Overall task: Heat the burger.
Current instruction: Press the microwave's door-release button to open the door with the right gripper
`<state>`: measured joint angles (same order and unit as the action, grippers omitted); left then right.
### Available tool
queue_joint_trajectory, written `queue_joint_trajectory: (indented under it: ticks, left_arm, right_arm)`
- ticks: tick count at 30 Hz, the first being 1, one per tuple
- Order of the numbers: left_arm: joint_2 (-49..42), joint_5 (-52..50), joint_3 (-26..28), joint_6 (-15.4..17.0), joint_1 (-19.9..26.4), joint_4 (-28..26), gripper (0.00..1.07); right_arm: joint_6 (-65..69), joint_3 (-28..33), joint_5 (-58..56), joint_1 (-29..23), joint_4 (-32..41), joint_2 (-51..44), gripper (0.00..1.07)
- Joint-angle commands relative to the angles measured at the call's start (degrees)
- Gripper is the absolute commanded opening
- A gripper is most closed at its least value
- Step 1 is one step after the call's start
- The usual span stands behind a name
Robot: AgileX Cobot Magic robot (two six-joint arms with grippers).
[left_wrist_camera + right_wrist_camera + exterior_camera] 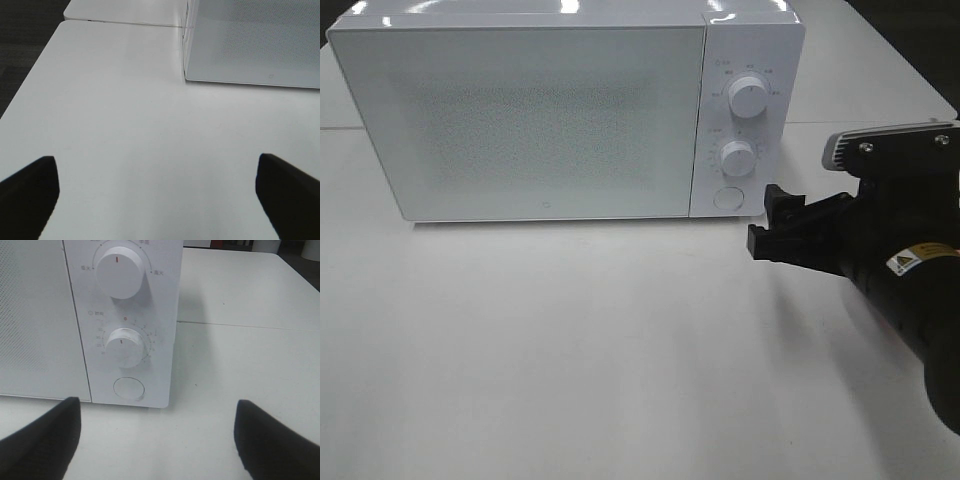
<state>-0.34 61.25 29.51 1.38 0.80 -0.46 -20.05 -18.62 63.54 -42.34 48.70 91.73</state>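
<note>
Closest to the high camera is my right arm (905, 285), big and black, coming in from the right side. At its end the right gripper (767, 220) is spread wide and holds nothing. It hangs low over the white table (570, 350), near the front right corner of the microwave (550, 120) but not touching it.

From the right wrist camera I look between the two black fingers (40, 440) straight at the control side of the microwave. I see the top knob (119, 269), the lower knob (123, 346) under it, and the round button (129, 388) at the bottom. That button is the part nearest to the right gripper.

My left gripper (159, 200) is spread wide too, with nothing in it. It sits over bare table, well apart from the left front corner of the microwave.

I cannot see the burger in any view. The microwave door (520, 115) is shut and looks cloudy white with tiny dots, so I cannot tell if the burger is inside, or how it lies relative to either gripper.
</note>
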Motion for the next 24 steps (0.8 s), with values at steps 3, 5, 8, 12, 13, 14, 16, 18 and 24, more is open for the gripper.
queue_joint_trajectory:
  ticks: [3, 5, 8, 12, 13, 14, 16, 18, 24]
  left_arm:
    - [-1.26, -0.06, 0.0, 0.06, -0.17, -0.23, 1.03]
    - [-1.26, -0.06, 0.0, 0.06, -0.17, -0.23, 1.03]
    - [-1.26, -0.06, 0.0, 0.06, -0.17, -0.23, 1.03]
    - [-1.26, -0.06, 0.0, 0.06, -0.17, -0.23, 1.03]
    - [-1.26, -0.06, 0.0, 0.06, -0.17, -0.23, 1.03]
    - [-1.26, -0.06, 0.0, 0.06, -0.17, -0.23, 1.03]
    - [-1.26, -0.06, 0.0, 0.06, -0.17, -0.23, 1.03]
    - [-1.26, -0.06, 0.0, 0.06, -0.17, -0.23, 1.03]
    - [-1.26, -0.06, 0.0, 0.06, -0.17, -0.23, 1.03]
  right_arm:
    - [-1.95, -3.44, 0.97, -1.83, 1.95, 3.09, 0.76]
    - [-1.72, -4.47, 0.97, -1.83, 1.95, 4.18, 0.76]
    - [-1.72, -5.96, 0.86, -1.83, 1.95, 5.5, 0.76]
    - [-1.55, -7.73, 0.06, -1.83, 1.83, 6.99, 0.76]
    - [-1.38, -7.91, 0.29, -1.83, 1.83, 7.45, 0.76]
    - [-1.38, -7.91, 0.29, -1.83, 1.83, 7.45, 0.76]
    - [-1.15, -7.91, 0.69, -1.83, 1.78, 7.68, 0.76]
    - [-0.06, -7.91, 1.2, -1.83, 1.72, 7.62, 0.76]
    - [1.83, -7.91, 1.83, -1.83, 1.72, 7.62, 0.76]
